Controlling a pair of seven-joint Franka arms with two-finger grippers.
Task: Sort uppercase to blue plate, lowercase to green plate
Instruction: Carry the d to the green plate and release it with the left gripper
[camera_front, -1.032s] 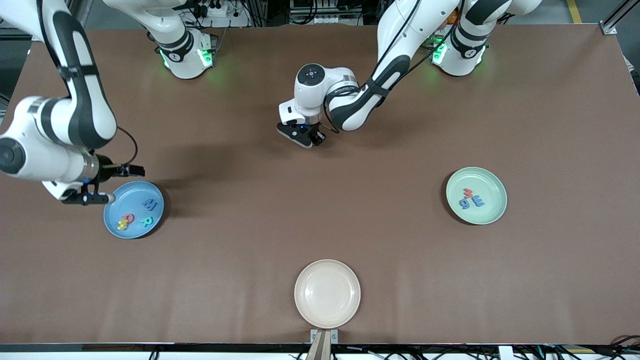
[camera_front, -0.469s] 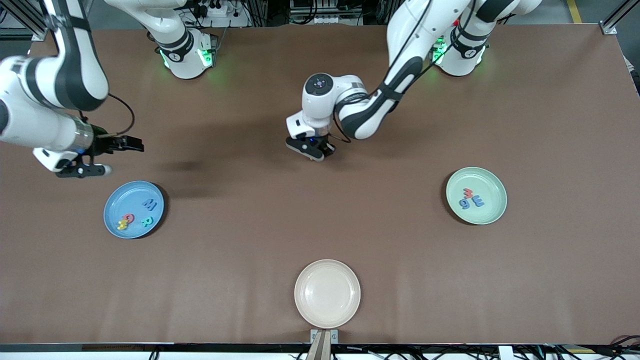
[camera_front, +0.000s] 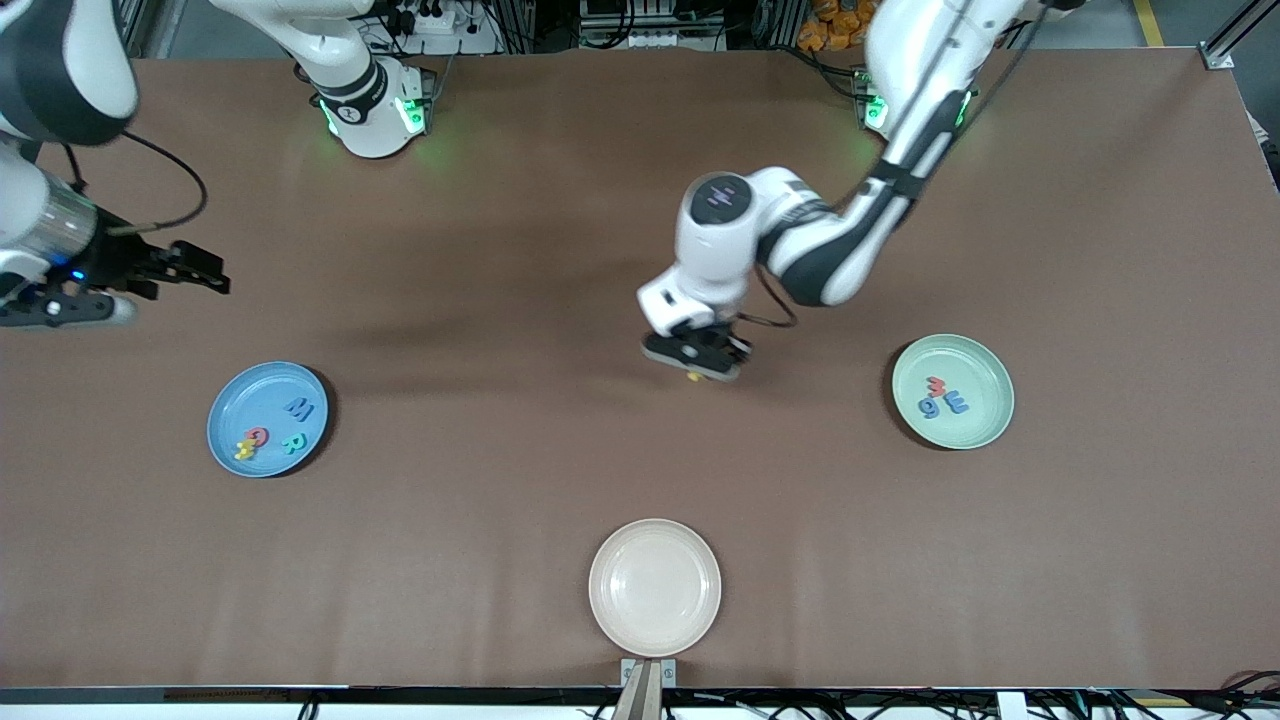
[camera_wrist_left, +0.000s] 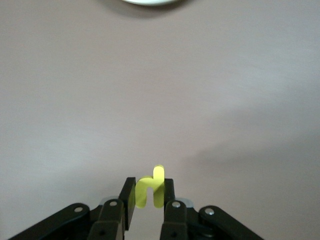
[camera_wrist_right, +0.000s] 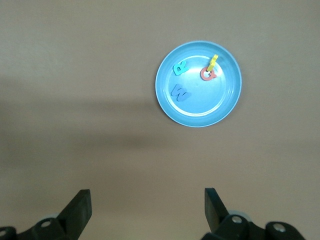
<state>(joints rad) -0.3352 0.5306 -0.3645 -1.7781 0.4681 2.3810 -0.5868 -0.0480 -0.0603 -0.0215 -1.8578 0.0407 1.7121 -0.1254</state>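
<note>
- Yellow hooked letter (camera_wrist_left: 151, 189) — clamped in left gripper (camera_front: 694, 360), over bare table between the plates.
- Blue plate (camera_front: 228, 410) — holds Q (camera_front: 257, 436), H (camera_front: 244, 450), R (camera_front: 293, 443), W (camera_front: 300, 408).
- Green plate (camera_front: 985, 365) — holds three letters, one red and two blue.
- Right gripper (camera_front: 150, 290) — spread wide, over table at right arm's end.

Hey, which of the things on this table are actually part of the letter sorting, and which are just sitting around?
Part of the job:
- blue plate with four capitals
- green plate with three letters
- yellow hooked letter, pinched in the left gripper over bare table
- right gripper, open, waiting near the blue plate

Just lying about:
- cream-white plate, nothing in it
</note>
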